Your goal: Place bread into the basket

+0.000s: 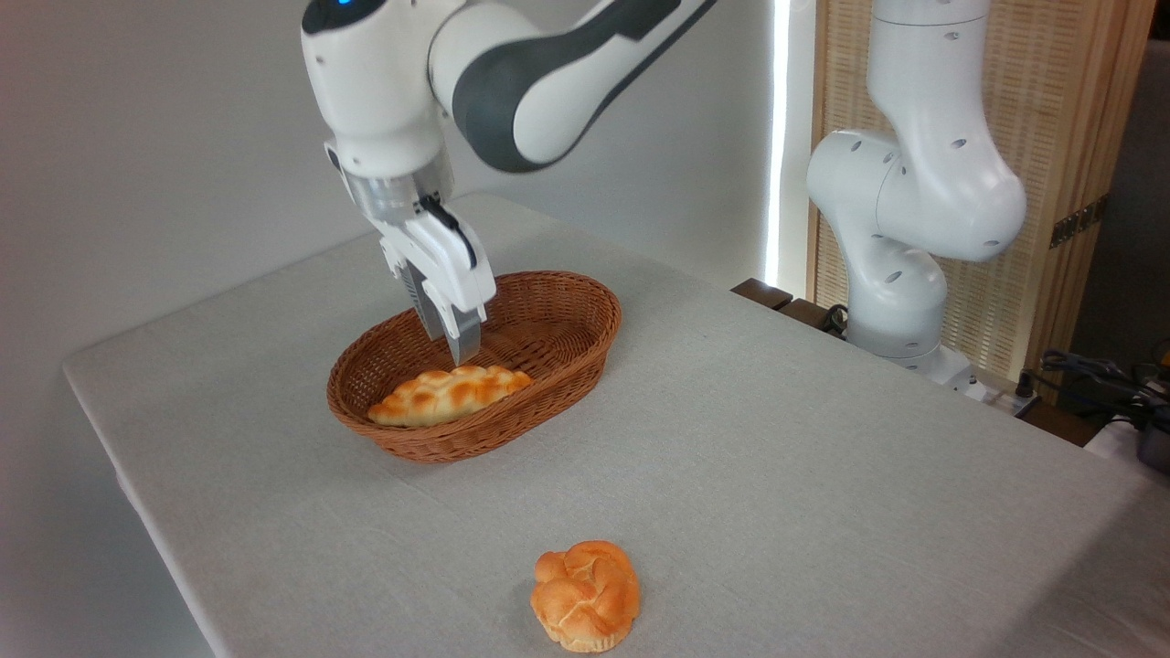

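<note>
Table (823,439) w/ pale grey cloth fills most of the view. Round knotted bun (586,595), darker orange, sits alone at near edge, approx centre, upright on its base. Far right: slatted wood screen (1051,119) behind the table. Dark cables (1088,370) + some gear at right edge, too blurred to ID. Plain white wall (137,137) far left.
</note>
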Action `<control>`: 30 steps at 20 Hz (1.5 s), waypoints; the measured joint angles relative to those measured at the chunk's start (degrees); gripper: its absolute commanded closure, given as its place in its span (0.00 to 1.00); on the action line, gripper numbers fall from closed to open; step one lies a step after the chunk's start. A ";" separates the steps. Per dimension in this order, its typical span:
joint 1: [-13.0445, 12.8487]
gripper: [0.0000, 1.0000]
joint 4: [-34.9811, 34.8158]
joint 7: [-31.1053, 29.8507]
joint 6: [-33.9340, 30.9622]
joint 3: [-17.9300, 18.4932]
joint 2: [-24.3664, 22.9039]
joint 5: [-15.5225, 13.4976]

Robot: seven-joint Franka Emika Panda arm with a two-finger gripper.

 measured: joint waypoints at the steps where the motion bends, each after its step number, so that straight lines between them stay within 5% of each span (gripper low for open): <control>1: 0.04 0.00 1.16 0.00 -1.08 0.66 -0.47 1.08; 6: 0.38 0.00 9.34 3.31 -7.22 5.17 -2.16 7.42; 13: 7.02 0.00 16.11 8.40 -12.13 7.14 -2.66 8.01; 26: 7.06 0.00 19.00 8.30 -15.48 6.86 -1.71 10.19; 30: 6.26 0.00 19.01 7.85 -16.71 6.39 -1.03 13.98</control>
